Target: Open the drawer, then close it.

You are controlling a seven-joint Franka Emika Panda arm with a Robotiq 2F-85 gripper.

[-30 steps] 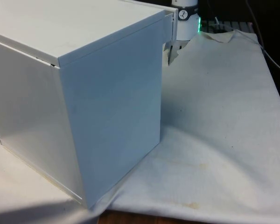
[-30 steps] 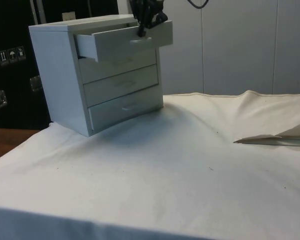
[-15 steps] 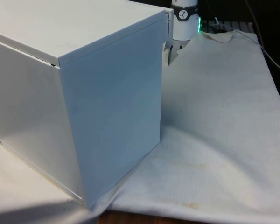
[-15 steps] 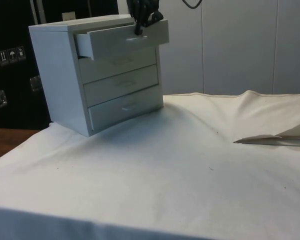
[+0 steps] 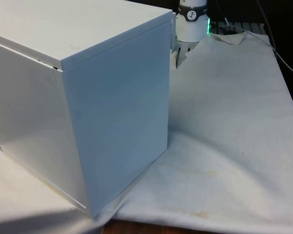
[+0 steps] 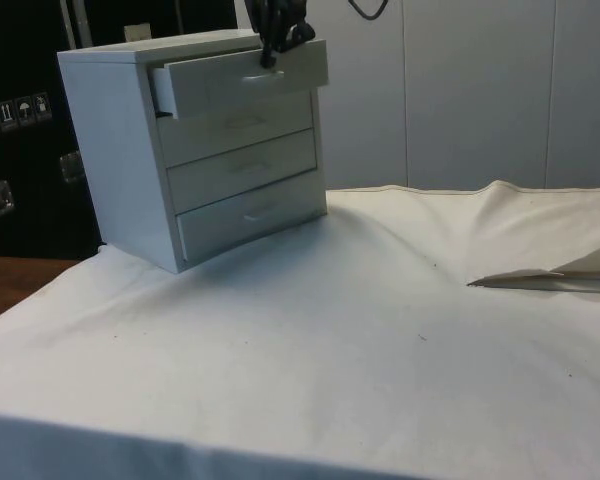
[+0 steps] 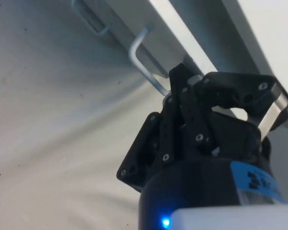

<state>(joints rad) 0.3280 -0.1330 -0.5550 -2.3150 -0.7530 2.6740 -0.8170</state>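
A white chest of drawers stands on the cloth, with its plain back and side turned to the front view. Its top drawer sticks out a short way, while the drawers beneath it sit flush. My black gripper is at the top drawer's front, coming down from above. In the wrist view the gripper is shut against the drawer's front, just above its metal bar handle. The white arm shows just past the chest's far top corner.
The lower drawers each carry a small handle. A raised fold of cloth lies at the side view's right. Open white cloth spreads in front of the chest. The table's near edge runs just under the chest in the front view.
The top drawer has slid back towards the chest over the last second, from well pulled out to slightly out. The gripper moved with it, still against the drawer's front.
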